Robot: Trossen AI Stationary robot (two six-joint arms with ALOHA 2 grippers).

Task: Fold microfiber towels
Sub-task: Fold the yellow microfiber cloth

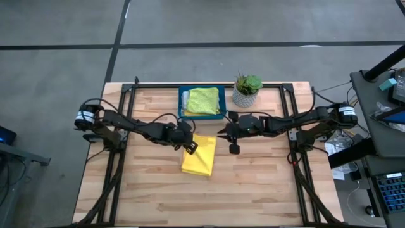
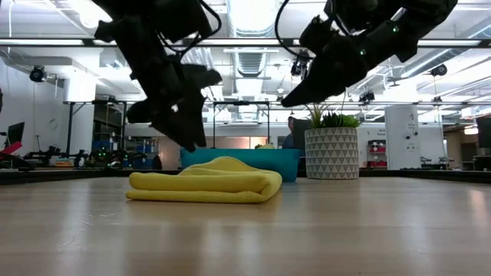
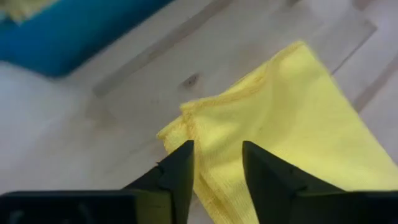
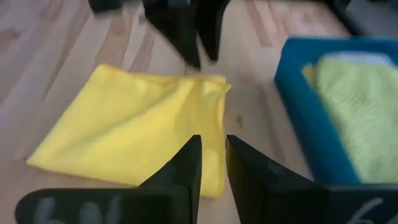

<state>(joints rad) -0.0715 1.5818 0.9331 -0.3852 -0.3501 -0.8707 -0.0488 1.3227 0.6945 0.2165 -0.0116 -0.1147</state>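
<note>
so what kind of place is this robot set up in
Most likely a robotics lab or workshop in an open industrial hall. The wooden table stands on a bare concrete floor, the low view shows exposed ceiling ducts over a large room, and a cluttered equipment bench with cables sits beside it.

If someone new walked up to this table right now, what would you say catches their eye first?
Probably the bright yellow towel, lying folded on the bare wood near the table's middle. Both grippers hang just above it: the left gripper at its far left corner, fingers apart with nothing between them, and the right gripper off its other side. Behind sits a teal tray holding a lime green towel, beside a potted plant.
</note>
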